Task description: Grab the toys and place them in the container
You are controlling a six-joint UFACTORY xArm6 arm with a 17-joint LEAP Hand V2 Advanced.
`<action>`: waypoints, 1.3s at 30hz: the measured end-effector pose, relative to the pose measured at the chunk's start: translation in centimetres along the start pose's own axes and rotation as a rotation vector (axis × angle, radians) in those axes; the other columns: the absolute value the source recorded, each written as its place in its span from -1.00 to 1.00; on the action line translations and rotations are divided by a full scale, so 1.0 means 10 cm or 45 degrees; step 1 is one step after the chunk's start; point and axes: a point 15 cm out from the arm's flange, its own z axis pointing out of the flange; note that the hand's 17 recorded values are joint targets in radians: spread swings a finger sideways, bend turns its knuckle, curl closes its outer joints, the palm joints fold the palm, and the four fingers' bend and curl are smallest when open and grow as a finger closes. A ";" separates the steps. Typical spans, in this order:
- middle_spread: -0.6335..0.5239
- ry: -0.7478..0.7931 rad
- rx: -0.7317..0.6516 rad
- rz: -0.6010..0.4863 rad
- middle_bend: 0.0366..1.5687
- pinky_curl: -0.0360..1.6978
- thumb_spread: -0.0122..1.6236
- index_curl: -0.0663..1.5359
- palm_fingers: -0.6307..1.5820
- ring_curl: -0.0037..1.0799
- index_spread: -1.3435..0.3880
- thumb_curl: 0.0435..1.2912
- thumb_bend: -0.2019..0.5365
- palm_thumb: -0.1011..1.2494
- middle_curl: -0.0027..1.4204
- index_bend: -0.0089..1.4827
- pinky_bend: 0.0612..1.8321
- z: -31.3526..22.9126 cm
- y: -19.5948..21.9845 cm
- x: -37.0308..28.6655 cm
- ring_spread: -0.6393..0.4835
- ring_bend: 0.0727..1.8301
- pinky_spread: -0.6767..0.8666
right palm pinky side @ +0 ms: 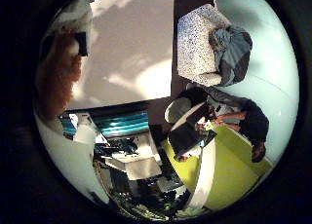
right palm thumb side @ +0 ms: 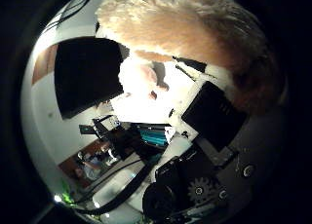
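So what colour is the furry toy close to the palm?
Tan to orange-brown fur with a white patch; the plush toy shows best in the thumb side palm view.

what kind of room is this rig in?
Probably an indoor lounge or lab space, not a kitchen or workshop. The little finger side view shows a speckled armchair with a blue-grey jacket draped over it and a lime green floor area. A furry plush toy sits close against the robot hand.

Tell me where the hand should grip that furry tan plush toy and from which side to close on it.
Grip the plush toy round its thick furry body, which already fills the thumb-side view close against the palm. Close the fingers of the hand from the palm side across that soft bulk: it looks compressible and offers no handle or thin edge.
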 end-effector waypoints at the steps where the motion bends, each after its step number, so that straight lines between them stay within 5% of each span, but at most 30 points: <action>1: -0.20 0.013 0.024 -0.018 0.64 0.12 0.35 0.21 0.51 0.45 0.27 -0.11 -0.49 0.67 0.26 0.44 0.35 -0.14 0.01 -0.06 -0.29 0.45 -0.41; 15: -0.20 0.145 0.288 -0.271 0.61 0.25 0.33 0.22 0.53 0.52 0.27 -0.05 -0.49 0.65 0.28 0.40 0.26 -1.64 0.22 -1.30 -0.30 0.41 -0.44; 39: -0.21 0.078 0.649 -0.649 0.59 0.33 0.25 0.23 0.55 0.57 0.27 0.01 -0.50 0.68 0.29 0.39 0.21 -2.27 0.33 -3.46 -0.31 0.38 -0.44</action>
